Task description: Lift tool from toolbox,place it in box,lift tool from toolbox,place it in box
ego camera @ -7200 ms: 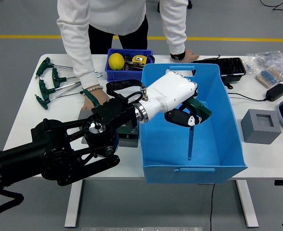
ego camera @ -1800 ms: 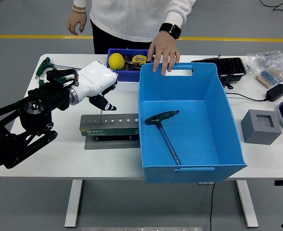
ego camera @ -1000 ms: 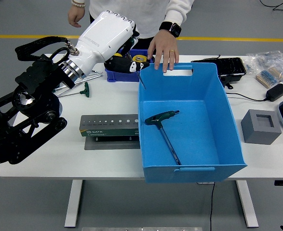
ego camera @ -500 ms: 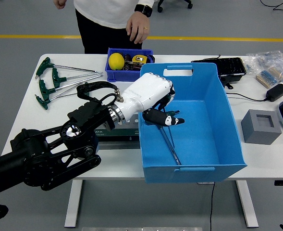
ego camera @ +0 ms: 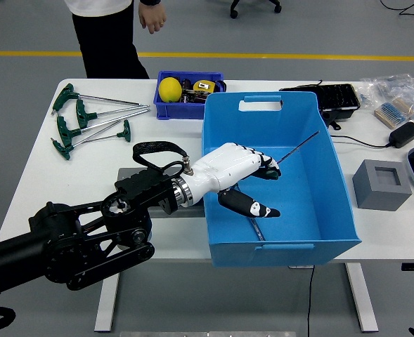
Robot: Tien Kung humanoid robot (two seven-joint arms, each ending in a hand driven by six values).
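Blue box (ego camera: 333,210): left robot hand (ego camera: 245,179) inside, fingers spread open, letting go of T-handle tool (ego camera: 294,149), shaft angled toward box's far wall.

Black jointed left arm (ego camera: 80,235) ends in a white-shelled, black-fingered hand (ego camera: 238,179).

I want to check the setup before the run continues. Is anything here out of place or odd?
Nothing looks spilled or damaged. The left robot hand has opened and is releasing a thin tool slanting up over the blue box, not yet laid down. Five green-handled T wrenches lie loose on the table at the far left, outside any container.
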